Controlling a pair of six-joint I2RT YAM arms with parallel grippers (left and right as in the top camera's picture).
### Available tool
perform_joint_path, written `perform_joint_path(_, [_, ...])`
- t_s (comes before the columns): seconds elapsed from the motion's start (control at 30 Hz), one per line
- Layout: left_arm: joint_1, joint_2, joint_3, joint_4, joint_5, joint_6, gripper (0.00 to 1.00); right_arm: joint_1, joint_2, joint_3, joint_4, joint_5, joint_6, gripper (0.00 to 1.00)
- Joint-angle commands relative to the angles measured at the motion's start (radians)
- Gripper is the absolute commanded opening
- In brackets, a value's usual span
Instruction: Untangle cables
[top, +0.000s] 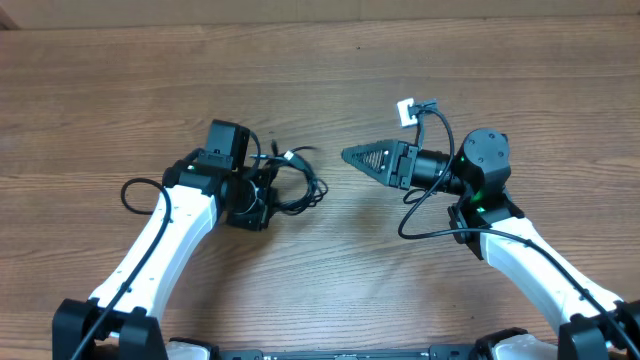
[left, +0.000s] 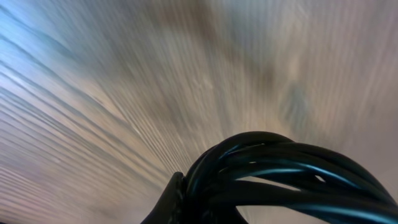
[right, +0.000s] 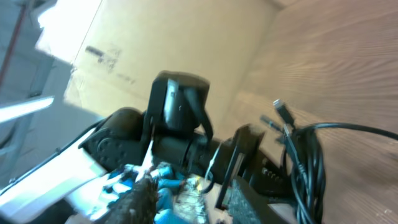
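Wooden table (top: 320, 60) under cables (top: 306, 190) clenched by left gripper (top: 270, 192); right gripper (top: 353, 156) parted.

Table (top: 320, 70): wood grain, matt, smooth, could be laminate. Cables (top: 300, 185) – black rubbery sheath, glossy, with bright streaks of shine in the left wrist view. One plug end (right: 281, 112) has a pale, metallic-looking tip. Left arm (top: 170, 225) and right arm (top: 530, 255): smooth white plastic shells with a slight sheen, joints matt black. Right gripper (top: 350, 156) – black plastic, ribbed, matt. Back wall (right: 186, 37) looks like dull brown cardboard.
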Motion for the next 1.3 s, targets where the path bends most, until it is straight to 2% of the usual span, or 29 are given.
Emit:
perform_joint_path(0.0, [-0.008,-0.009,0.002,0.000,-0.064,-0.017,0.04,0.000,-0.011,0.020,-0.086,0.135,-0.084,0.43])
perform_joint_path(0.1, [-0.008,-0.009,0.002,0.000,-0.065,-0.017,0.04,0.001,-0.011,0.020,-0.237,0.201,-0.166,0.49])
perform_joint_path(0.23, [-0.008,-0.009,0.002,0.000,-0.077,-0.017,0.04,0.018,-0.011,0.020,-0.365,0.205,-0.292,0.52])
perform_joint_path(0.33, [-0.008,-0.009,0.002,0.000,-0.079,-0.016,0.04,0.047,-0.011,0.020,-0.430,0.220,-0.378,0.55])
perform_joint_path(0.6, [-0.023,-0.009,0.002,-0.001,-0.080,0.035,0.04,0.191,-0.011,0.024,-0.518,0.517,-0.587,0.61])
perform_joint_path(0.9, [-0.028,-0.009,0.002,-0.004,-0.098,0.050,0.04,0.340,-0.011,0.093,-0.657,0.749,-0.729,0.62])
perform_joint_path(1.1, [-0.029,-0.009,0.002,-0.004,-0.085,0.051,0.04,0.398,-0.011,0.106,-0.687,0.927,-0.736,0.62])
perform_joint_path(1.17, [-0.034,-0.009,0.002,-0.004,-0.077,0.055,0.04,0.402,-0.011,0.106,-0.681,0.926,-0.750,0.60])
perform_joint_path(1.27, [-0.048,-0.009,0.002,-0.004,-0.066,0.068,0.04,0.402,-0.011,0.106,-0.683,0.953,-0.755,0.52])
